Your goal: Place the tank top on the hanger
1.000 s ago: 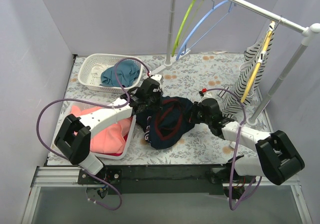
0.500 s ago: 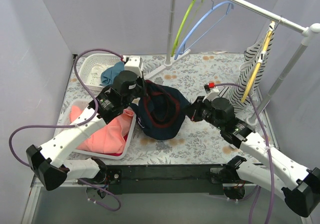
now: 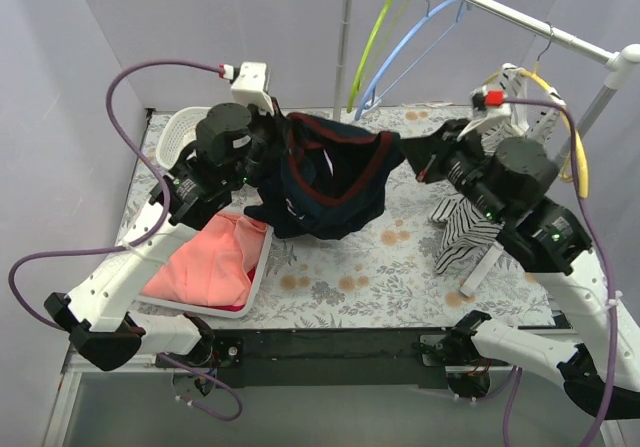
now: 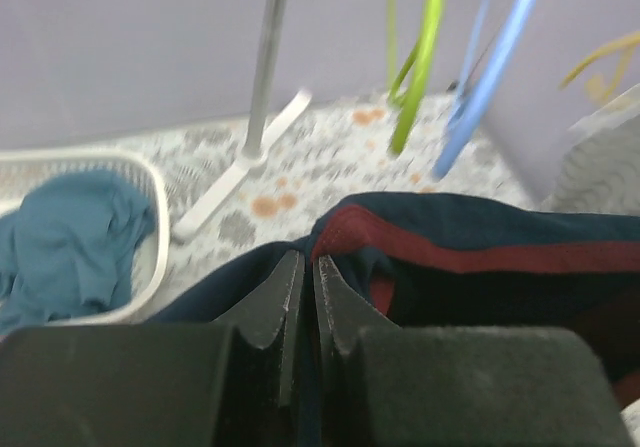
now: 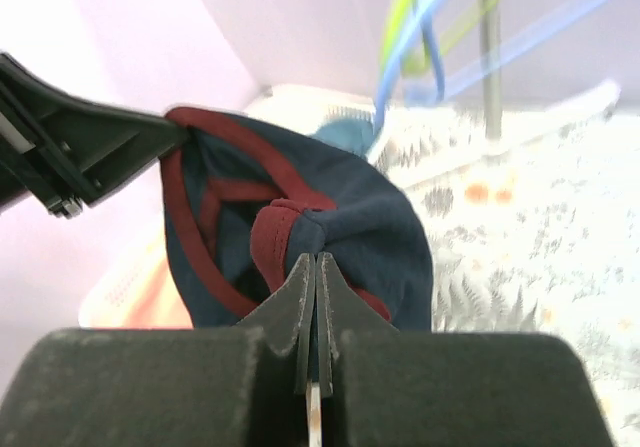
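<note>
The navy tank top (image 3: 330, 182) with dark red trim hangs in the air, stretched between my two grippers above the table. My left gripper (image 3: 283, 132) is shut on its left strap; the cloth (image 4: 450, 257) shows between the jaws in the left wrist view. My right gripper (image 3: 405, 152) is shut on its right strap, bunched red trim (image 5: 275, 242) at the tips. The light-blue hanger (image 3: 410, 52) hangs on the rail behind and above the shirt, next to the lime-green hanger (image 3: 372, 42). It also shows in the left wrist view (image 4: 490, 77) and the right wrist view (image 5: 410, 37).
A white basket (image 3: 180, 132) with a teal cloth (image 4: 60, 237) stands at the back left. A tray with a coral-pink garment (image 3: 210, 267) lies at the front left. The striped top (image 3: 470, 217) on a yellow hanger (image 3: 575, 162) hangs at the right. The rack's upright pole (image 3: 345, 37) stands behind.
Both arms have risen and lifted the tank top off the table, spreading it between them and carrying it back toward the rail.
</note>
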Tool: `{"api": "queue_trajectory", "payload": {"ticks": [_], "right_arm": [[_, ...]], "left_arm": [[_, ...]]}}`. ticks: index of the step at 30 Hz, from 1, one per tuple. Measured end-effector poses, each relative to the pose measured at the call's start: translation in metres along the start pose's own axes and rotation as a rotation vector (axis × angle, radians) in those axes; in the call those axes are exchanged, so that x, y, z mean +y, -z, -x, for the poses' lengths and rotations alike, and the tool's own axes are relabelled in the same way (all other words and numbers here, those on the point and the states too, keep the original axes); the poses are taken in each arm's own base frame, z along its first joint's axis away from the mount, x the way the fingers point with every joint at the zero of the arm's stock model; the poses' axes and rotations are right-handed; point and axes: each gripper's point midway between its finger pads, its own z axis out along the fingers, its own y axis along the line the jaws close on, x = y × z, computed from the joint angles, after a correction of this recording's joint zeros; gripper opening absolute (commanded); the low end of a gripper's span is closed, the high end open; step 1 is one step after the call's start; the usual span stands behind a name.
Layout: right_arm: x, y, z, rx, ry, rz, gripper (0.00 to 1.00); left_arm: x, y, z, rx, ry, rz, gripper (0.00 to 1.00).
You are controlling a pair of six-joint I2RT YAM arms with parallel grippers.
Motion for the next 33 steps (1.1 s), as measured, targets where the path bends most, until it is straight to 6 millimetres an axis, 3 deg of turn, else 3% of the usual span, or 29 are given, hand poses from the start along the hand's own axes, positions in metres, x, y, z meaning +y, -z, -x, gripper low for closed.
{"api": "queue_trajectory", "payload": {"ticks": [5, 6, 10, 11, 13, 17, 20, 22, 25, 28, 30, 33], "right_arm": [[0.032, 0.023, 0.101, -0.202, 0.041, 0.035, 0.01], [0.038, 0.031, 0.122, -0.249, 0.047, 0.044, 0.01], [0.051, 0.051, 0.164, -0.351, 0.058, 0.066, 0.01], [0.052, 0.053, 0.168, -0.364, 0.06, 0.069, 0.01], [0.051, 0.05, 0.168, -0.362, 0.071, 0.061, 0.01], [0.045, 0.025, 0.16, -0.323, 0.109, 0.014, 0.01], [0.042, 0.017, 0.158, -0.314, 0.131, -0.006, 0.01], [0.04, 0.024, 0.166, -0.343, 0.139, -0.017, 0.01], [0.039, 0.05, 0.19, -0.432, 0.141, -0.031, 0.01], [0.043, 0.069, 0.207, -0.496, 0.131, -0.019, 0.01], [0.043, 0.075, 0.21, -0.513, 0.13, -0.014, 0.01], [0.043, 0.083, 0.211, -0.527, 0.134, -0.009, 0.01]], "left_arm": [[-0.026, 0.023, 0.086, -0.205, 0.066, -0.122, 0.0], [-0.032, 0.035, 0.112, -0.269, 0.085, -0.157, 0.0], [-0.044, 0.066, 0.167, -0.417, 0.137, -0.245, 0.0], [-0.046, 0.069, 0.172, -0.432, 0.145, -0.258, 0.0], [-0.051, 0.068, 0.167, -0.426, 0.17, -0.289, 0.0], [-0.055, 0.036, 0.112, -0.288, 0.167, -0.282, 0.0], [-0.063, 0.021, 0.101, -0.253, 0.179, -0.299, 0.02], [-0.069, 0.022, 0.108, -0.276, 0.204, -0.326, 0.06], [-0.073, 0.028, 0.129, -0.35, 0.246, -0.355, 0.09], [-0.071, 0.03, 0.135, -0.374, 0.258, -0.351, 0.15], [-0.067, 0.03, 0.127, -0.369, 0.261, -0.336, 0.18], [-0.055, 0.03, 0.086, -0.296, 0.255, -0.31, 0.25]]}}
